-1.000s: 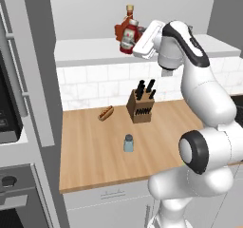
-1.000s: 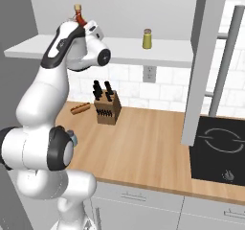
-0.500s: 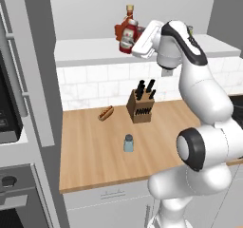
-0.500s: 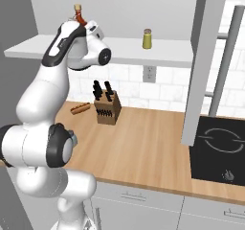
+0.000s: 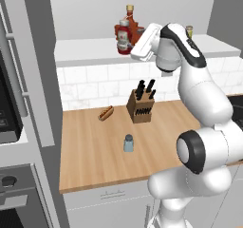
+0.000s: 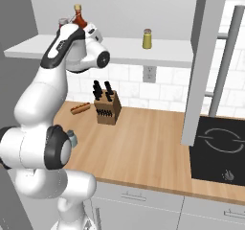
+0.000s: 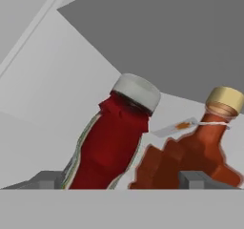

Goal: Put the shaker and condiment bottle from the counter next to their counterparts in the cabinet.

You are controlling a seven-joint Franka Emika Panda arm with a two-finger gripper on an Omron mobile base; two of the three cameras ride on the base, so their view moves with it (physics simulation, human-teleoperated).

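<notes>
Hand view | pincer (image 7: 121,180) wide, tips astride condiment bottle (image 7: 112,144) | maple-leaf bottle (image 7: 190,161) just beside | cabinet (image 5: 85,51) front edge near

The arm (image 5: 199,103) was glossy white and rounded, a stack of bulging segments filling the right of the left base view. Dark grey round caps (image 5: 191,152) marked its joints. Small grey finger tips (image 7: 47,179) sat low in the hand view.

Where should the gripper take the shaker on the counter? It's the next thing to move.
Grip the shaker around its pale body below the metal cap, coming down from above: it stands upright on the bare counter, apart from the knife block.
</notes>
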